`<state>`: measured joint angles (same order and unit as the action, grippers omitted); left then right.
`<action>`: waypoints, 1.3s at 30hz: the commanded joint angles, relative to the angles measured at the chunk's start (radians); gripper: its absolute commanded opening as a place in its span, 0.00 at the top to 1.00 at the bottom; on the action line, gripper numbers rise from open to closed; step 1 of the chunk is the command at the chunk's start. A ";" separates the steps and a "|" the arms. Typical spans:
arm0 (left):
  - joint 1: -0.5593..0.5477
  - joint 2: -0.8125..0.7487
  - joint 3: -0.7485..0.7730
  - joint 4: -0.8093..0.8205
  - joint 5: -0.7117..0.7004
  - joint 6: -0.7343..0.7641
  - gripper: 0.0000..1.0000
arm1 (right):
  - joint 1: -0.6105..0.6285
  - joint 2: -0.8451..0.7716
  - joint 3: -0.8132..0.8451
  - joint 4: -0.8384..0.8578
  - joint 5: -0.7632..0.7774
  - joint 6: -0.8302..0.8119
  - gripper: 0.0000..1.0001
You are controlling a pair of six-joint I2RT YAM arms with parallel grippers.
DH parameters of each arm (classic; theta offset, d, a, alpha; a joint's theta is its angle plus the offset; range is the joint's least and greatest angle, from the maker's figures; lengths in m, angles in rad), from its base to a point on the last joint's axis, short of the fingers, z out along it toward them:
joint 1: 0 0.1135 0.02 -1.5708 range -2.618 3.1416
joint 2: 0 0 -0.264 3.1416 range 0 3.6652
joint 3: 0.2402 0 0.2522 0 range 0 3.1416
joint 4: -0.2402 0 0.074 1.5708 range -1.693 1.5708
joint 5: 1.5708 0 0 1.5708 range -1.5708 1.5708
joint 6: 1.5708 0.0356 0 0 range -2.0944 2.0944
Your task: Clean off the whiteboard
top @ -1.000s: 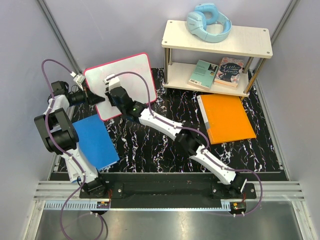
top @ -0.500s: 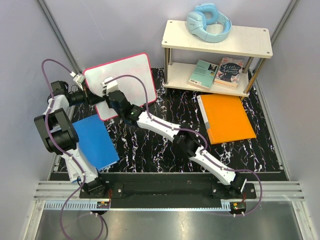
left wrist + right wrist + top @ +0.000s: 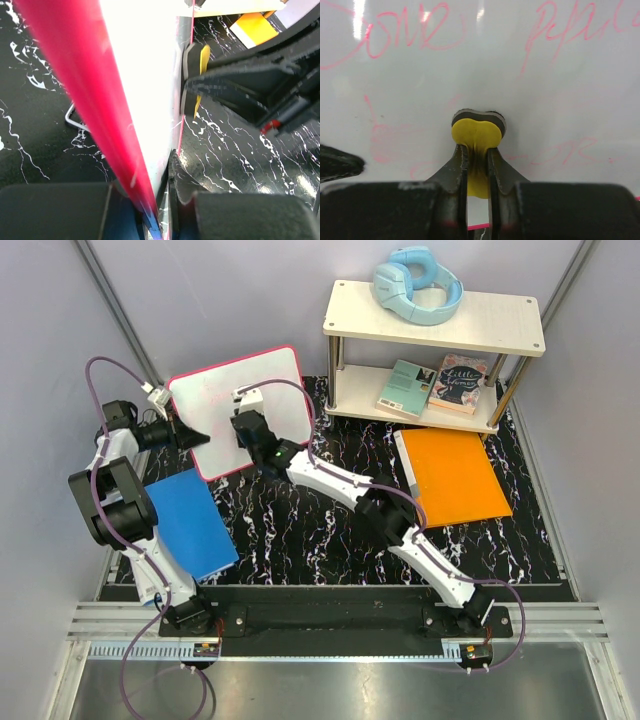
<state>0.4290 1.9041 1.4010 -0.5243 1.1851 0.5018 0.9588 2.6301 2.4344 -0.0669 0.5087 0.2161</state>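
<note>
The right claw (image 3: 476, 152), pinching a yellow eraser (image 3: 475, 131), has slid toward 3 o'clock across the whiteboard (image 3: 275, 380) (left claw (image 3: 189, 433) clamps its edge); pink scribbles remain, so wiping is unfinished.

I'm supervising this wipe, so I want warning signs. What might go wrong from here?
The left hand grips the whiteboard only at its rim; a push from the eraser might shift it. The right hand pinches just the eraser's back, so it may twist out. Nearby pink writing may be missed.
</note>
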 commanded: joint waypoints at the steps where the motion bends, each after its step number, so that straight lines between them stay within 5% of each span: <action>1: -0.021 0.043 -0.071 -0.134 -0.760 0.311 1.00 | -0.083 0.024 -0.006 -0.123 0.108 -0.018 1.00; 23: -0.021 0.042 -0.042 -0.141 -0.753 0.284 1.00 | 0.104 0.108 0.109 -0.045 -0.216 -0.178 1.00; 30: -0.021 0.044 -0.020 -0.152 -0.748 0.274 1.00 | 0.101 0.140 0.147 -0.057 -0.001 -0.193 1.00; 34: -0.021 0.047 -0.010 -0.166 -0.751 0.277 1.00 | 0.057 0.087 0.031 -0.065 0.152 -0.123 1.00; 39: -0.021 0.044 -0.011 -0.172 -0.751 0.282 1.00 | -0.048 -0.008 -0.077 -0.065 0.162 -0.015 1.00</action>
<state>0.4191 1.9015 1.4136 -0.6636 0.9497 0.5152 1.0481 2.6915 2.4321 -0.0959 0.5426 0.1188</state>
